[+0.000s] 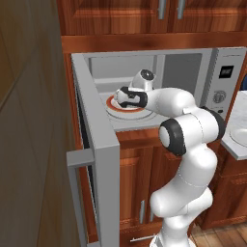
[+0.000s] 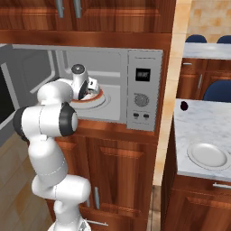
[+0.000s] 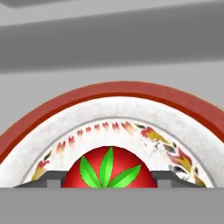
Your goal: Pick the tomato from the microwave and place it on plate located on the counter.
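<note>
From the left base view, my arm reached into the open microwave (image 1: 159, 87) over a red-rimmed plate (image 1: 116, 102). The right base view showed the pale plate (image 2: 208, 154) on the worktop (image 2: 203, 122). In the hand view, my hand (image 3: 109, 183) flanked the tomato (image 3: 109, 170); whether it pinched, I cannot tell.

The tomato (image 3: 109, 168) is hidden below by the gripper in the hand view; the arm hides it in both base views. The left base view's edge crops the pale plate (image 1: 240, 136).

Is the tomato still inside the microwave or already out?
Inside. The tomato sits on the red-rimmed plate within the microwave cavity, with the hand reaching in around it.
</note>
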Tool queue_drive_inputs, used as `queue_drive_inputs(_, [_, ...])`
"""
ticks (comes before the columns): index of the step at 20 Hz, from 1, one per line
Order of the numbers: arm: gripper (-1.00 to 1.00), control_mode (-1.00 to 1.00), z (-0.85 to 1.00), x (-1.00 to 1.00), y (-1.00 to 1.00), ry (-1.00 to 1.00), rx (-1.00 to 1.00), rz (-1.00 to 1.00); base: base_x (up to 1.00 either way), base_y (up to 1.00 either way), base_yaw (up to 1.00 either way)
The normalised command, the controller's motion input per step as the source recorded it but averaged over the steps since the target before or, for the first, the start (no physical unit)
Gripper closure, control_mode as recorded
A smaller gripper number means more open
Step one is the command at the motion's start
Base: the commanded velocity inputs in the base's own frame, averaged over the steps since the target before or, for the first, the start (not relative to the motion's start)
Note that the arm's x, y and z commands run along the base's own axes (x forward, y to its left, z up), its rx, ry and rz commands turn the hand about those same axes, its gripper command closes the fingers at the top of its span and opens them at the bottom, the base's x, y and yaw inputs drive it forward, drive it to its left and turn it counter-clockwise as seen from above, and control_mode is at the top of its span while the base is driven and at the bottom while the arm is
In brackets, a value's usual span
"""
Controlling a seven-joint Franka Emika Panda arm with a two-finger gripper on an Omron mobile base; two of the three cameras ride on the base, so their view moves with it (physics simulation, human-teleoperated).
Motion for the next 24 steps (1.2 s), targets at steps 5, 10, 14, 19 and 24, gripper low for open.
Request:
queue_drive_inputs(5, [1.00, -1.00, 0.00, 0.00, 0.00, 0.00, 0.00, 0.00, 0.00, 0.00, 0.00])
queue_drive_inputs(10, [1.00, -1.00, -0.01, -0.02, 0.00, 0.00, 0.00, 0.00, 0.00, 0.00, 0.00])
queue_drive_inputs(14, [1.00, -1.00, 0.06, -0.36, 0.08, -0.12, 0.00, 0.00, 0.00, 0.00, 0.00])
queue_drive_inputs(19, [1.00, -1.00, 0.36, -0.35, 0.15, -0.03, 0.00, 0.00, 0.00, 0.00, 0.00])
queue_drive_inputs(24, [1.00, -1.00, 0.61, -0.31, 0.08, 0.00, 0.00, 0.00, 0.00, 0.00, 0.00])
